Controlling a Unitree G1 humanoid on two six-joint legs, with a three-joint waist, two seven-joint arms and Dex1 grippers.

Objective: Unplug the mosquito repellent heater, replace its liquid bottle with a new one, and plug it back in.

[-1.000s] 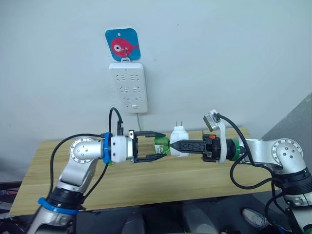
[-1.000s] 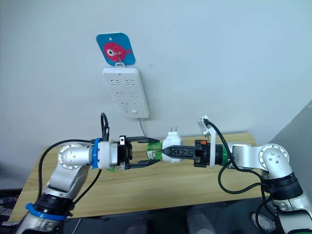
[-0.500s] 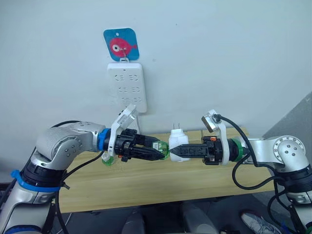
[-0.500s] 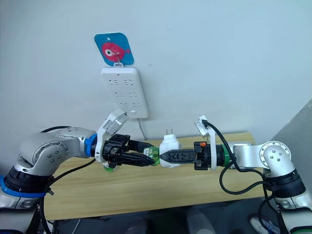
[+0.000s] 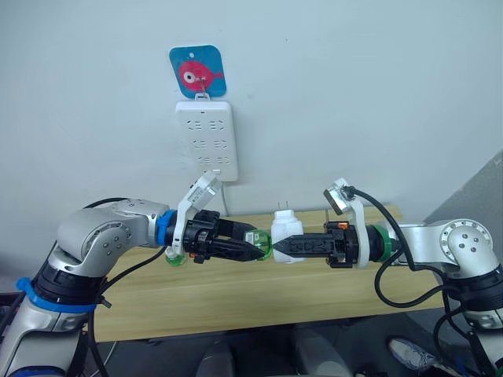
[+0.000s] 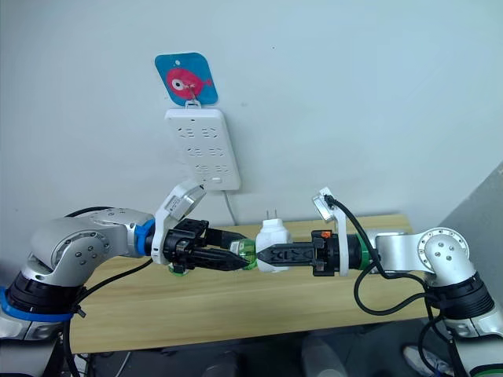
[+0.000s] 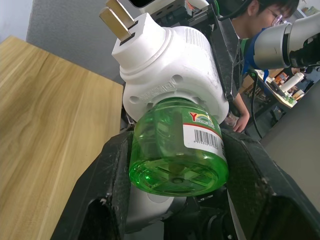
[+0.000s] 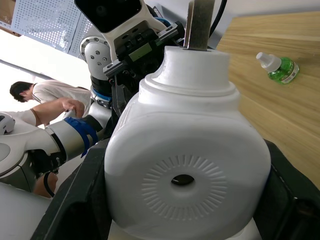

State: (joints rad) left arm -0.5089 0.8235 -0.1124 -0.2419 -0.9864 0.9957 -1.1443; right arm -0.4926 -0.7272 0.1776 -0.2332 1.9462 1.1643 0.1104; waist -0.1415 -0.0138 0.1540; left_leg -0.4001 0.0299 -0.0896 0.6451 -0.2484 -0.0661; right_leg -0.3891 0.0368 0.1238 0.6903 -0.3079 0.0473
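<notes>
From the head camera, the mosquito repellent heater (image 5: 286,233) hangs in the air above the wooden table (image 5: 236,290), held between the two arms with its prongs pointing up, below and to the right of the white power strip (image 5: 207,140) on the wall. The right gripper (image 5: 281,243) pinches the heater's white body, and the left gripper (image 5: 255,248) is pressed onto the green liquid bottle (image 5: 260,243) that sticks out of the heater toward the robot's left. A second green bottle (image 5: 174,258) lies on the table left of the heater, partly hidden behind the left wrist, and a fish sticker (image 5: 198,72) sits just above the power strip. In the left wrist view, the black fingers (image 7: 107,185) clamp the liquid bottle on both sides, its neck seated in the heater's base. In the right wrist view, the right gripper's fingers (image 8: 82,197) squeeze the heater's rounded shell at both flanks, the vent hole (image 8: 182,179) facing the camera; a person (image 8: 45,97) stands away from the table.
</notes>
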